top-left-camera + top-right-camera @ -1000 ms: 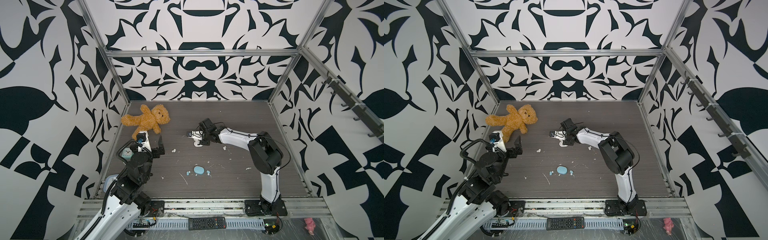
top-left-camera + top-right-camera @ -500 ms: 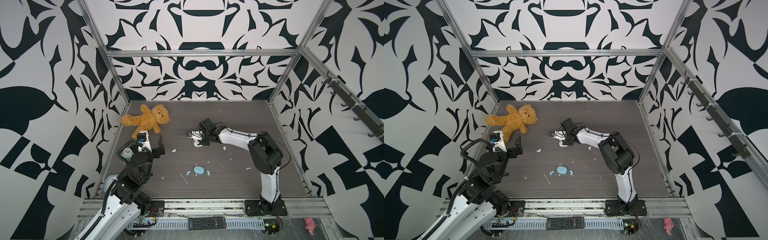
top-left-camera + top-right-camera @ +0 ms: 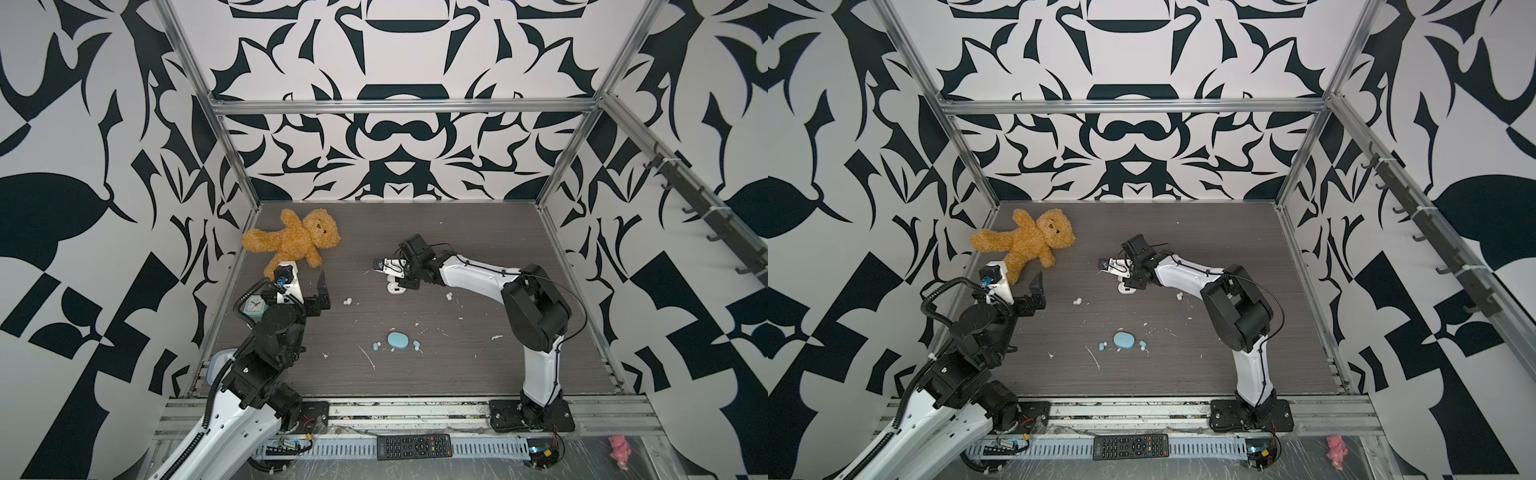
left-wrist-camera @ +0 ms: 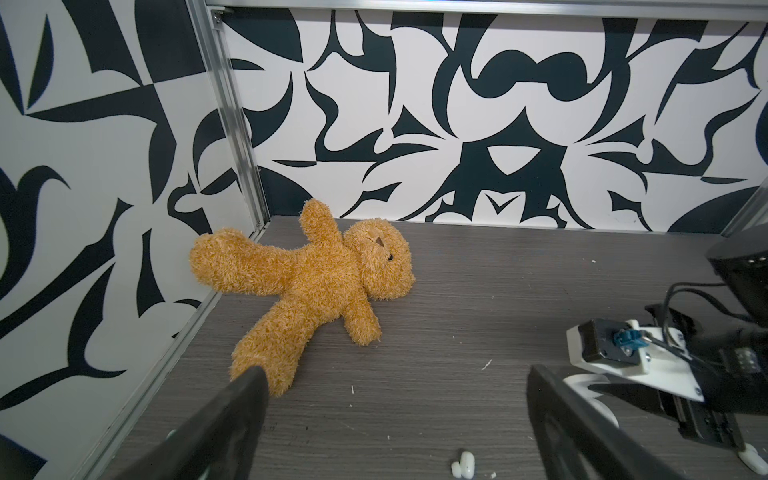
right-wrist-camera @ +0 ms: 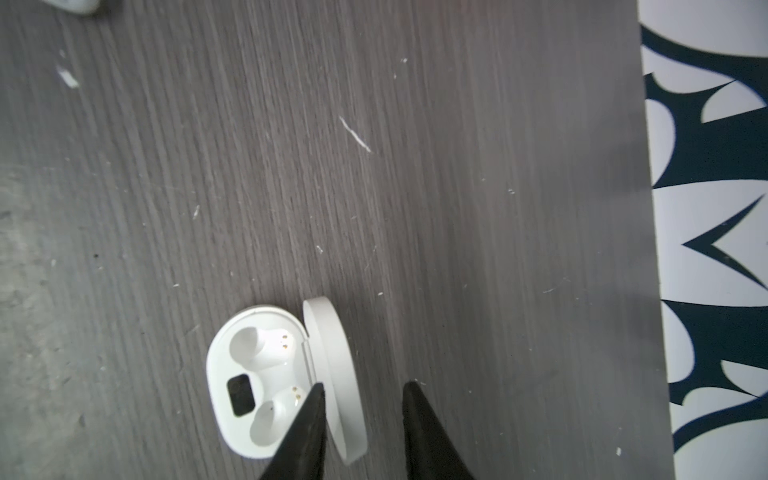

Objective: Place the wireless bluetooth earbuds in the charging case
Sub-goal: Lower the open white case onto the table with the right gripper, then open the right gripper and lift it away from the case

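Trouble looms if the right gripper (image 5: 364,384), jaws apart astride the white oval plastic charging case's (image 5: 257,374) raised lid (image 5: 332,353), snags it and flips the case, whose tiny white bean-shaped earbuds (image 3: 347,301) lie loose either side of it.

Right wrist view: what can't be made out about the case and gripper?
White case: one socket and the lid's edge partly hidden behind the right gripper.
Right gripper: all but its finger ends cut off by the frame edge.
Pale object: cut off at the edge, unidentifiable.

Woodgrain table (image 3: 478,365) carries teddy bear (image 3: 295,245), open white case (image 5: 270,370) (sockets empty), blue case (image 3: 398,340), white earbuds (image 3: 347,301), blue earbuds (image 3: 416,343).
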